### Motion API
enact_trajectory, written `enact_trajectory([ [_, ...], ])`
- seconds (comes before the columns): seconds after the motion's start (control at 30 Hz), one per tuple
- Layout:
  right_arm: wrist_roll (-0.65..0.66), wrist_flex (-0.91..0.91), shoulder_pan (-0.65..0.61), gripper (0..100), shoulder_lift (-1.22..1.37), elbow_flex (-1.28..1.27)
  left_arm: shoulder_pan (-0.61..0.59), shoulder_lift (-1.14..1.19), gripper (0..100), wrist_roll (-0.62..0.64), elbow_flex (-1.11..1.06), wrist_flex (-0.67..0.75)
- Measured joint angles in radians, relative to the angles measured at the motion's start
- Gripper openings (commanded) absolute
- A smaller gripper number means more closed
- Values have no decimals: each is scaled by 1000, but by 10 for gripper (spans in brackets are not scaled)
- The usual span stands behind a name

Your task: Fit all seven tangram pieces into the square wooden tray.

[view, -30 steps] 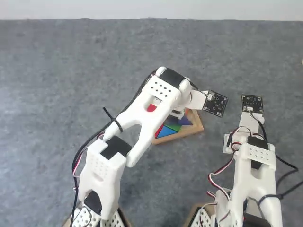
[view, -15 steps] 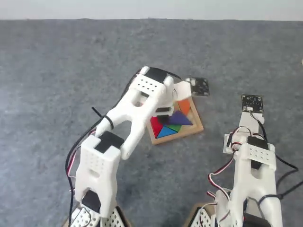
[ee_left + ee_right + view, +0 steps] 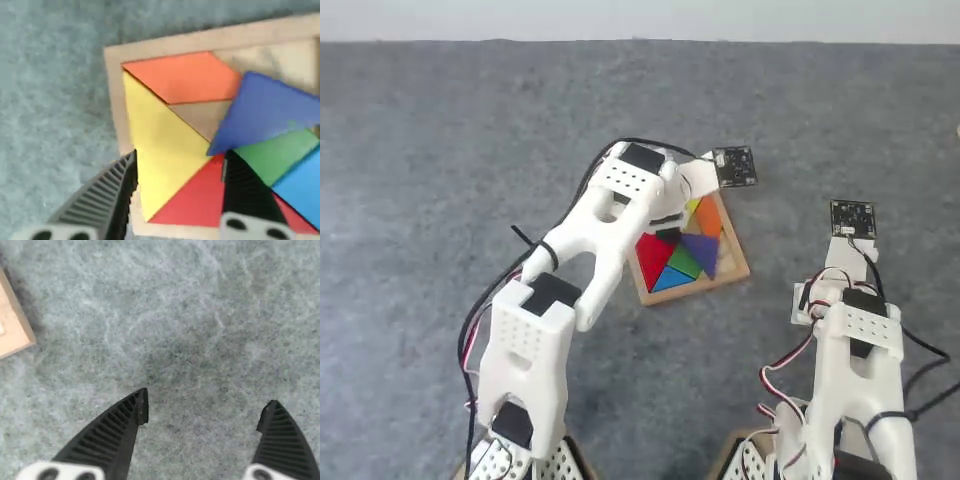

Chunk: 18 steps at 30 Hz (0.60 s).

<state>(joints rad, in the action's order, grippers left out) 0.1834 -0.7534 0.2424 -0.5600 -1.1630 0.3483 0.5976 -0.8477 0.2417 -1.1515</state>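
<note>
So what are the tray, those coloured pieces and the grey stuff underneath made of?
Tray: pale tan and matte, looks like bare wood. Pieces, such as the yellow piece: flat, smooth and evenly coloured, probably painted wood, though plastic is possible. Cover under them: grey, fuzzy and mottled, like felt or short carpet.

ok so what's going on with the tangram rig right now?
The left arm's pincer hangs open over the square wooden tray, above the yellow triangle. The orange parallelogram, red triangle, green piece and light blue piece lie in the tray. The dark blue triangle sits skewed with bare wood showing beside it, so the puzzle looks unfinished. The right arm's pincer is open over the grey carpet beside the tray.
</note>
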Motion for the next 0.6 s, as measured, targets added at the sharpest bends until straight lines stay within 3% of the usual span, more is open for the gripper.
enact_trajectory([
  [0.6,0,0,0,346,0,0,63,20,261,66,2,55],
])
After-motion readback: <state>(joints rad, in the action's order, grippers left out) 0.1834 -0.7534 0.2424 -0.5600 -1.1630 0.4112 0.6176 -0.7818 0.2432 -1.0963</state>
